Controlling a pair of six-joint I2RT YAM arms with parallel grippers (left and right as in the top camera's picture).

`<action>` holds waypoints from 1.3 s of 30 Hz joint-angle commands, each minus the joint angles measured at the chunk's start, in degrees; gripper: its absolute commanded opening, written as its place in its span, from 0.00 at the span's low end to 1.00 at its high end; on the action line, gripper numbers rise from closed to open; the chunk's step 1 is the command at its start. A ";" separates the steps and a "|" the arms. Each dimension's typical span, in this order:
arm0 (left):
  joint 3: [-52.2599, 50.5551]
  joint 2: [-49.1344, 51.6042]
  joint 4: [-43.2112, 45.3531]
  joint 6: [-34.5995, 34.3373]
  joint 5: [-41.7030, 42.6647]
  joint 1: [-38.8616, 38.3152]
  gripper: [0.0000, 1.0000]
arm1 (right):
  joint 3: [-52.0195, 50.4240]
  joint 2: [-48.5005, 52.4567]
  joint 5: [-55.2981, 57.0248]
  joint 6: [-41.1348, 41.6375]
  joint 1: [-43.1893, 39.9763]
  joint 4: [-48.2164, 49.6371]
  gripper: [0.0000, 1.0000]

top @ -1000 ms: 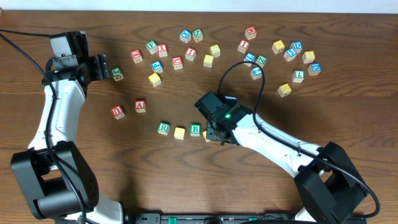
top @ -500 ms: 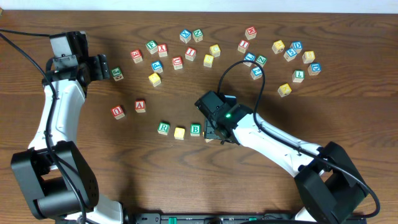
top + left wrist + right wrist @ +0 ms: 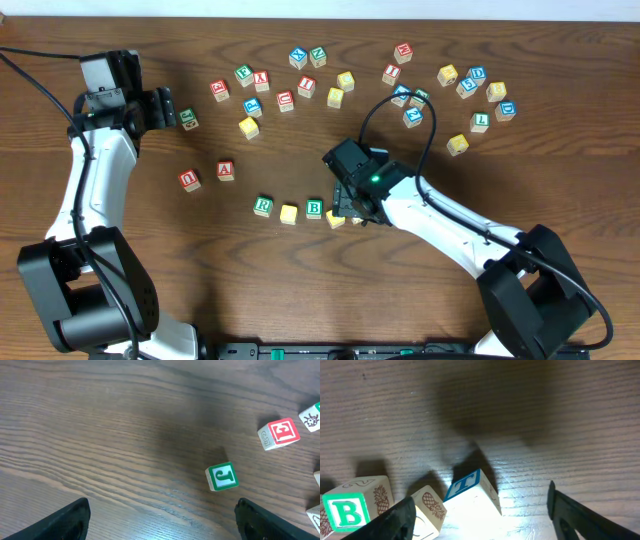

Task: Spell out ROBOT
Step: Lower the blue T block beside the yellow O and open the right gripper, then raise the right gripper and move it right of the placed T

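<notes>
A row stands on the table in the overhead view: green-framed R cube, yellow-faced cube, green-framed B cube, and a second yellow-faced cube half under my right gripper. The right wrist view shows the B cube, a pineapple-sided cube and the blue-framed T cube, tilted out of line. My right gripper is open around the T cube, the right finger well clear of it. My left gripper hangs open at far left with nothing between its fingers.
Red-framed A and U cubes lie left of the row. Several loose letter cubes are scattered along the back. A green J cube sits just ahead of my left gripper, with a red-framed cube beyond it.
My right gripper has opened and let go of the T cube, then drawn slightly back and right. The left arm has not moved.
</notes>
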 commanded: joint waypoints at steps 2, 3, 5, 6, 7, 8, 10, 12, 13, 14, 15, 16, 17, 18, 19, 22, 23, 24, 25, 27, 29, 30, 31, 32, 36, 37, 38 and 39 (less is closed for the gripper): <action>-0.26 0.02 -0.15 0.35 -0.15 0.17 0.91 | -0.24 -1.25 0.31 -2.01 -0.55 -0.52 0.84; -0.26 0.02 -0.15 0.35 -0.15 0.17 0.91 | -0.24 -1.25 0.31 -2.16 -0.55 -0.55 0.85; -0.26 0.02 -0.15 0.35 -0.15 0.17 0.91 | -0.24 -1.25 0.31 -3.13 -0.55 -0.55 0.86; -0.26 0.02 -0.15 0.35 -0.15 0.17 0.91 | -0.24 -1.25 0.31 -4.52 -0.55 -0.55 0.86; -0.26 0.02 -0.15 0.35 -0.15 0.17 0.91 | -0.24 -1.25 0.28 -6.34 -0.55 -0.63 0.85; -0.26 0.02 -0.15 0.35 -0.13 0.17 0.91 | -0.24 -1.25 0.35 -7.32 -0.55 -1.09 0.83; -0.26 0.02 -0.15 0.35 -0.15 0.17 0.91 | -0.24 -1.25 0.83 -7.30 -0.55 -2.16 0.80; -0.26 0.02 -0.15 0.35 -0.15 0.17 0.91 | -0.24 -1.25 1.70 -7.32 -0.55 -2.69 0.80; -0.26 0.02 -0.15 0.35 -0.15 0.17 0.91 | -0.24 -1.25 2.01 -7.32 -0.55 -2.71 0.80; -0.26 0.02 -0.15 0.35 -0.15 0.17 0.91 | -0.24 -1.25 2.05 -7.30 -0.57 -2.64 0.82; -0.26 0.02 -0.15 0.35 -0.15 0.17 0.91 | -0.24 -1.22 2.01 -7.28 -0.55 -2.51 0.82; -0.26 0.02 -0.15 0.35 -0.15 0.17 0.91 | -0.24 -1.22 2.01 -7.28 -0.55 -2.47 0.82; -0.26 0.02 -0.15 0.35 -0.15 0.17 0.91 | -0.24 -1.22 2.10 -7.32 -0.55 -2.49 0.83; -0.26 0.02 -0.15 0.35 -0.15 0.17 0.91 | -0.24 -1.22 2.58 -7.30 -0.55 -2.54 0.84; -0.26 0.02 -0.15 0.35 -0.15 0.17 0.91 | -0.24 -1.22 2.95 -7.30 -0.55 -2.54 0.85; -0.26 0.02 -0.15 0.35 -0.15 0.17 0.91 | -0.28 -1.22 4.13 -7.30 -0.55 -1.81 0.99; -0.26 0.02 -0.15 0.35 -0.15 0.17 0.91 | -0.28 -1.18 5.01 -7.30 -0.55 -1.55 0.99; -0.26 0.02 -0.15 0.35 -0.15 0.17 0.91 | -0.28 -1.18 6.60 -7.30 -0.55 -1.49 0.99; -0.26 0.02 -0.15 0.35 -0.15 0.17 0.91 | -0.28 -1.18 8.57 -7.30 -0.55 -1.44 0.99; -0.26 0.02 -0.15 0.35 -0.15 0.17 0.91 | -0.28 -1.18 12.39 -7.34 -0.57 -1.42 0.99; -0.26 0.02 -0.15 0.35 -0.15 0.17 0.91 | -0.28 -1.18 14.32 -8.37 -0.57 -1.73 0.99; -0.26 0.02 -0.15 0.35 -0.15 0.17 0.91 | -0.28 -1.18 14.71 -8.59 -0.59 -1.90 0.99; -0.26 0.02 -0.15 0.35 -0.15 0.17 0.91 | -0.28 -1.18 15.15 -8.57 -0.68 -2.14 0.99; -0.26 0.02 -0.15 0.35 -0.15 0.17 0.91 | -0.28 -1.20 15.15 -8.61 -0.79 -2.49 0.99; -0.26 0.02 -0.15 0.35 -0.13 0.17 0.91 | 0.00 -2.16 16.65 -11.32 -1.05 -2.75 0.99; -0.26 0.02 -0.15 0.35 -0.15 0.17 0.91 | 0.37 -2.75 18.12 -14.03 -1.03 -1.88 0.99; -0.26 0.02 -0.15 0.35 -0.15 0.17 0.91 | 0.83 -3.41 18.36 -16.41 -1.03 -1.36 0.99; -0.26 0.02 -0.15 0.35 -0.15 0.17 0.91 | 1.40 -4.13 18.40 -18.18 -1.03 -0.83 0.99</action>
